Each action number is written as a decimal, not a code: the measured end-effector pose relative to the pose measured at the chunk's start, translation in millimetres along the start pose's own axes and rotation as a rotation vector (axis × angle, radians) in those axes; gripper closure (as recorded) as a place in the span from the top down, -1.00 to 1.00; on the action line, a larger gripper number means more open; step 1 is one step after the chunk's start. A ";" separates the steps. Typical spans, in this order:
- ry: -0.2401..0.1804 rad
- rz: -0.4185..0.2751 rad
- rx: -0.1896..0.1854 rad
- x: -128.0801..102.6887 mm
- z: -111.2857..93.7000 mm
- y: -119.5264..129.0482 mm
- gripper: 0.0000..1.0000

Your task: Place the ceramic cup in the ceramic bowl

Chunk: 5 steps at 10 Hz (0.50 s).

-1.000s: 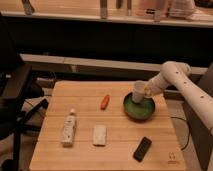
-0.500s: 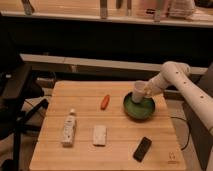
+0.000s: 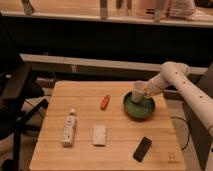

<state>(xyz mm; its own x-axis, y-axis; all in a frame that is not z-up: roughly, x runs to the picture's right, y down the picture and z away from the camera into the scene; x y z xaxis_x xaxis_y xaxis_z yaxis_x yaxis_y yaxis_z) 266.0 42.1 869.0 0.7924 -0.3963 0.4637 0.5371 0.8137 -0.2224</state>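
The green ceramic bowl [image 3: 138,108] sits on the right half of the wooden table [image 3: 85,95]. The off-white ceramic cup [image 3: 137,93] is tilted over the bowl's far rim, held at its right side by my gripper [image 3: 145,92]. The white arm reaches in from the right. The cup's lower end hangs over the bowl's inside; I cannot tell whether it touches the bowl.
An orange carrot-like item [image 3: 105,102] lies left of the bowl. A white labelled bottle [image 3: 68,129] and a white block [image 3: 99,135] lie at the front left. A black phone-like device [image 3: 142,148] lies in front of the bowl. A dark chair [image 3: 15,95] stands at the left.
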 end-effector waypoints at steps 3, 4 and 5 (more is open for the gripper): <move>0.001 -0.002 0.005 1.1 0.0 -2.3 -0.87; 0.000 -0.003 0.007 1.3 -0.4 -2.8 -0.77; -0.001 -0.004 0.008 1.4 -0.1 -2.9 -0.75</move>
<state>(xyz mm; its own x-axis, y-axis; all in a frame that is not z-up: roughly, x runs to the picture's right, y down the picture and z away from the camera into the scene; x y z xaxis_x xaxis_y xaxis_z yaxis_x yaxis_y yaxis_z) 265.6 39.2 870.2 0.7902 -0.3992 0.4650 0.5379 0.8154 -0.2141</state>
